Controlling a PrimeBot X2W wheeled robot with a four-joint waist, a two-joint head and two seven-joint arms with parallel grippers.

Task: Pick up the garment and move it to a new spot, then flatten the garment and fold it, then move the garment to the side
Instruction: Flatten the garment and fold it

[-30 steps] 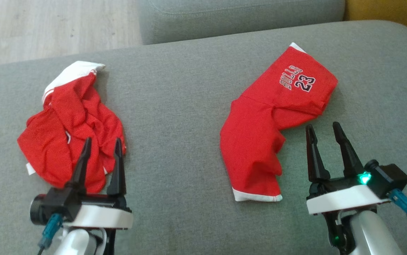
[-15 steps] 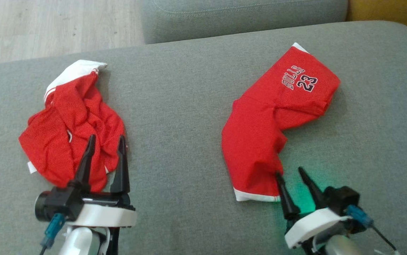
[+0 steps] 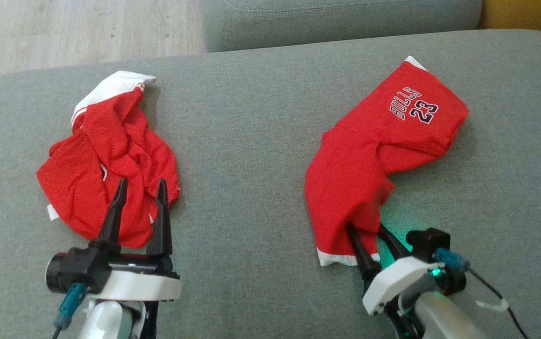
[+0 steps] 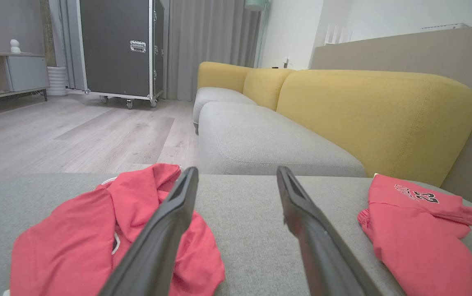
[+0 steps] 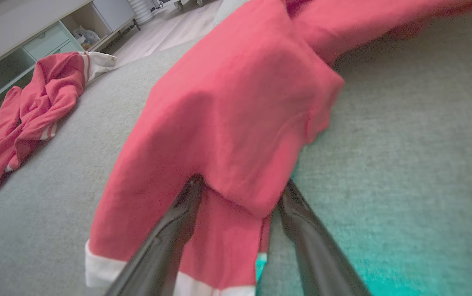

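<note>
A red garment (image 3: pixel 369 155) printed "BULLS 23", with a white hem, lies bent on the right of the grey sofa seat (image 3: pixel 251 141). My right gripper (image 3: pixel 365 229) is low at its near end, jaws open. Its fingertips are tucked under a fold of the red cloth, which sits between them in the right wrist view (image 5: pixel 240 183). A second red garment (image 3: pixel 105 160) with a white band lies crumpled on the left. Over its near edge hovers my left gripper (image 3: pixel 141 182), open and holding nothing (image 4: pixel 236 172).
Another grey seat cushion (image 3: pixel 336 19) adjoins the far side, and wooden floor (image 3: pixel 63 33) lies beyond the far left. A yellow backrest (image 4: pixel 363 111) runs along the right. A black wheeled case (image 4: pixel 116 45) stands across the room.
My right gripper has come down and to the left, from beside the printed garment to its near hem, and its tips have slid under a fold. The head camera shifted slightly. The left arm stayed still.
</note>
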